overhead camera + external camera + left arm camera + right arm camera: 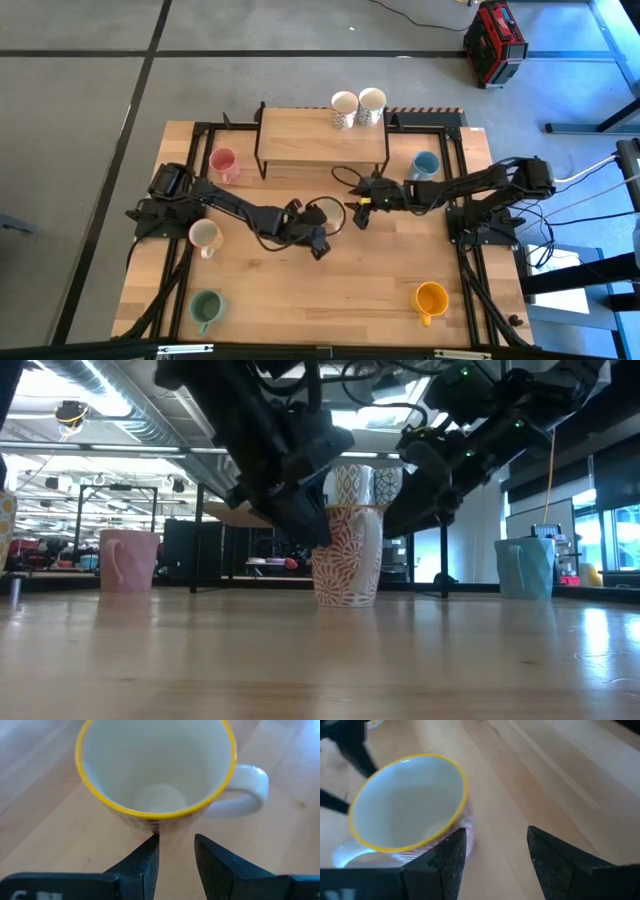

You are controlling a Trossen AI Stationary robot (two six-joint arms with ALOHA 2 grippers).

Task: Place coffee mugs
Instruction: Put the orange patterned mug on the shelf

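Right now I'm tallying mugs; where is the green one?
In the high view, the green mug stands on the table's near-left corner area, below the cream mug and across from the orange-yellow mug on the right.

Both arms stretched inward, left hand [318, 232] and right hand [356, 203] open.

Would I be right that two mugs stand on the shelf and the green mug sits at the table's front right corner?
Not quite: the green mug sits at the front left corner, as the high view shows; the orange one is front right. Two mugs do stand on the shelf.
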